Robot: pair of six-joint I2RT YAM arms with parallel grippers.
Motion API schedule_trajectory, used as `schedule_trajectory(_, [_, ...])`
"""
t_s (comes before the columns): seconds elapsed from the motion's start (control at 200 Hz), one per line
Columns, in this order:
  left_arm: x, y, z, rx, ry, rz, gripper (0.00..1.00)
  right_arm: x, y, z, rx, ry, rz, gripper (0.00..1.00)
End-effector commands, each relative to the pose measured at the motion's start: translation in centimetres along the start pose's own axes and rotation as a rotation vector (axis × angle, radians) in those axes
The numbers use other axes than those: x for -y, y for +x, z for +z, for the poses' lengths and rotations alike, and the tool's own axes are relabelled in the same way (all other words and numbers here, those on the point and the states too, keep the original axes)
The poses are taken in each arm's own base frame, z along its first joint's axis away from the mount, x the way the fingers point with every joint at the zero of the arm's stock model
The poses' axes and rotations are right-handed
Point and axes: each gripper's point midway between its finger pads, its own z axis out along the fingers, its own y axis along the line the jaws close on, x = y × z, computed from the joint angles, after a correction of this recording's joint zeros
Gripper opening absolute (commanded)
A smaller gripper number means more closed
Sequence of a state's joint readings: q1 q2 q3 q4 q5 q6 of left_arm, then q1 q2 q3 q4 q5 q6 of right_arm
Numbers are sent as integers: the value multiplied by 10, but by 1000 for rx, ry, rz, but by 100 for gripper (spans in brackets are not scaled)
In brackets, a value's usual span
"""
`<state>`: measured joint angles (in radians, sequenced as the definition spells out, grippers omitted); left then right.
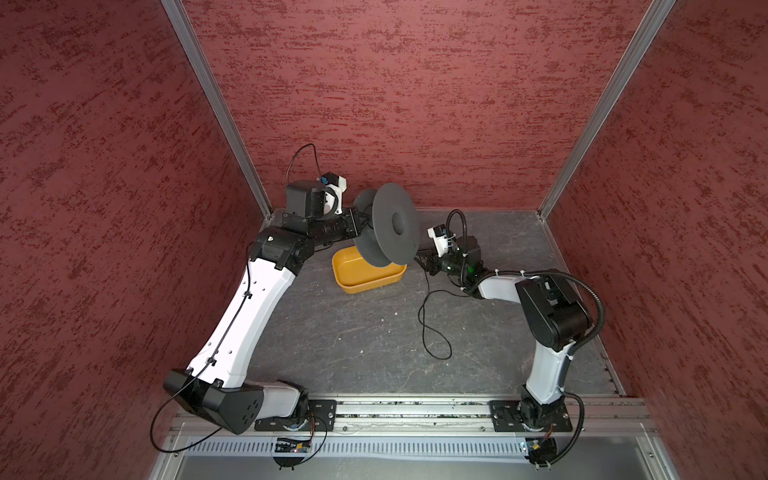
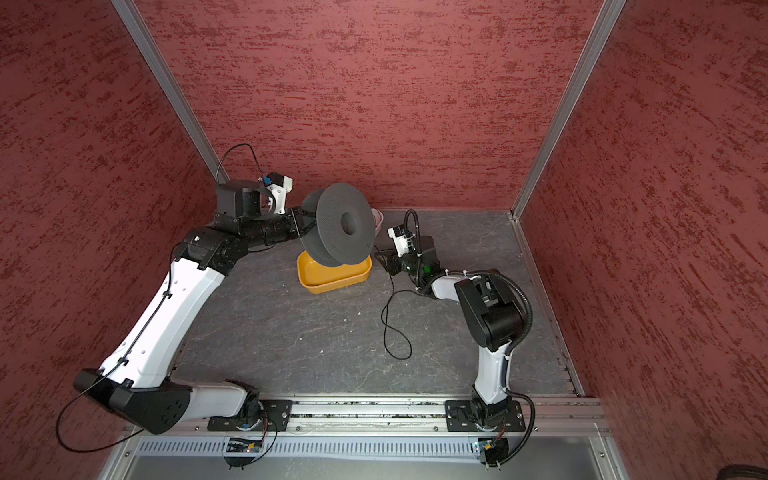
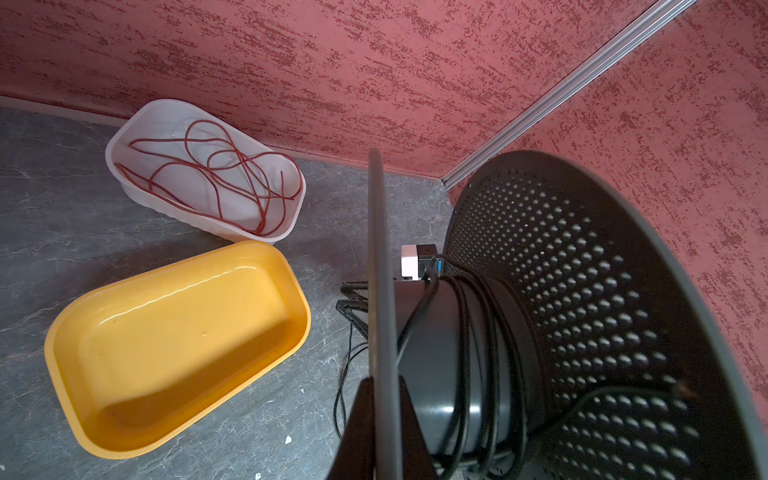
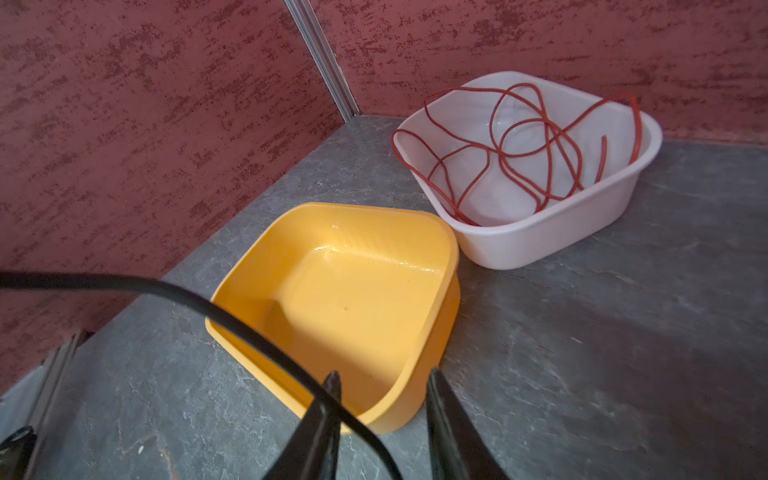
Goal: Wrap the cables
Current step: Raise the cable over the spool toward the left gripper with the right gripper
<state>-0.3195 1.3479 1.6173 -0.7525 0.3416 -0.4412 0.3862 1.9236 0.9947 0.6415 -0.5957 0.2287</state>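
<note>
In both top views my left gripper (image 1: 360,219) (image 2: 305,220) holds a black spool (image 1: 392,224) (image 2: 345,224) up above the yellow tray, axis roughly level. In the left wrist view the left gripper (image 3: 384,378) is shut on the spool's thin flange (image 3: 380,270). Several turns of the thin black cable (image 3: 478,332) lie round the hub. The cable (image 4: 232,320) runs from the spool across one finger of my right gripper (image 4: 382,378) and down into the gap between its jaws, which stand apart. The slack cable (image 1: 432,328) (image 2: 390,328) loops on the floor under the right gripper (image 1: 419,259) (image 2: 378,253).
An empty yellow tray (image 1: 361,284) (image 3: 174,270) (image 4: 332,208) sits under the spool. Behind it, by the back wall, a white tray (image 3: 124,141) (image 4: 540,245) holds a loose red cord (image 3: 216,174) (image 4: 519,153). Red walls close in the grey floor (image 1: 353,340) on three sides.
</note>
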Motion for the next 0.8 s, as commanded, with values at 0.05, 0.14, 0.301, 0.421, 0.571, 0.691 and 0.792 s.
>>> schedule_trajectory(0.05, [19, -21, -13, 83, 79, 19, 0, -14, -9, 7, 18, -67, -4, 15])
schedule_trajectory(0.14, [15, -25, -13, 93, 70, 15, 0, -15, -5, 6, 14, -52, -1, 7])
schedule_trajectory(0.301, [-7, -36, -9, 128, 32, -41, 0, -8, 9, 9, -45, 85, -1, 0])
schedule_trajectory(0.421, [-34, -45, -3, 166, -29, -117, 0, -12, 21, 11, -83, 162, -24, 0])
schedule_trajectory(0.571, [-62, -52, 1, 228, -143, -155, 0, -34, 35, 13, -131, 205, -125, 0])
schedule_trajectory(0.691, [-77, -56, 5, 252, -214, -163, 0, -58, 43, 17, -170, 208, -195, 0])
schedule_trajectory(0.792, [-85, -56, 12, 271, -248, -155, 0, -78, 48, 21, -219, 198, -243, 0])
